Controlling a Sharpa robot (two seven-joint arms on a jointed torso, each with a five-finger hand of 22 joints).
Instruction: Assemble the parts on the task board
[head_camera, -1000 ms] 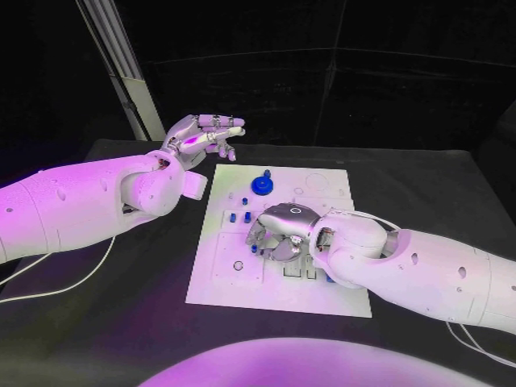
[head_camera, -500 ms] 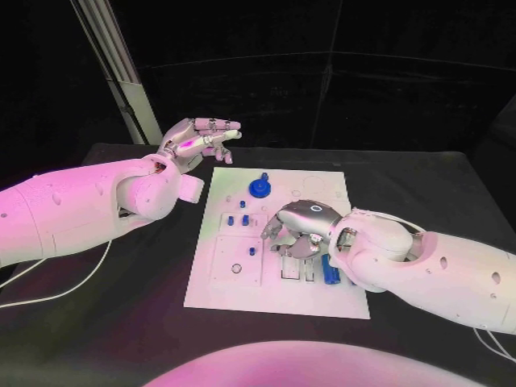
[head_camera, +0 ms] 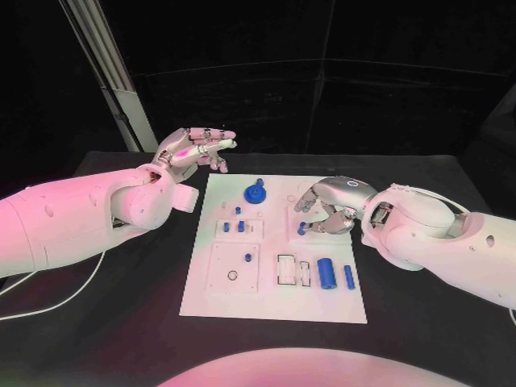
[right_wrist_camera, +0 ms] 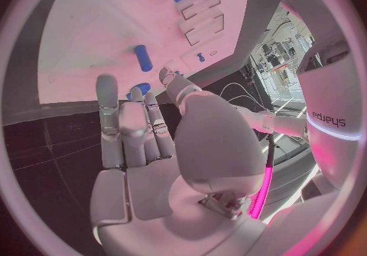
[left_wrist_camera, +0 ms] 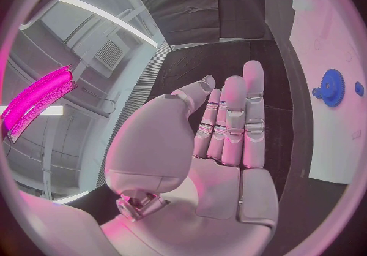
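Observation:
The white task board [head_camera: 212, 298] lies in the middle of the black table. My right hand [head_camera: 328, 205] hovers over the board's far right part, fingers curled downward. It holds nothing. A blue peg [right_wrist_camera: 143, 58] sits on the board just past its fingertips. My left hand [head_camera: 194, 149] is raised beyond the board's far left corner, its fingers straight and holding nothing [left_wrist_camera: 229, 139]. A blue gear [head_camera: 255, 192] stands at the board's far middle.
Two blue cylinders [head_camera: 326, 272] [head_camera: 349, 276] lie side by side on the board's near right, beside empty slots [head_camera: 287, 270]. Small blue pegs [head_camera: 235, 226] stand left of centre, and one peg [head_camera: 247, 257] stands in a square plate. A metal post [head_camera: 113, 89] rises at the far left.
My right hand has moved from the board's middle to its far right part, uncovering the slots and the two blue cylinders. My left hand has stayed raised where it was.

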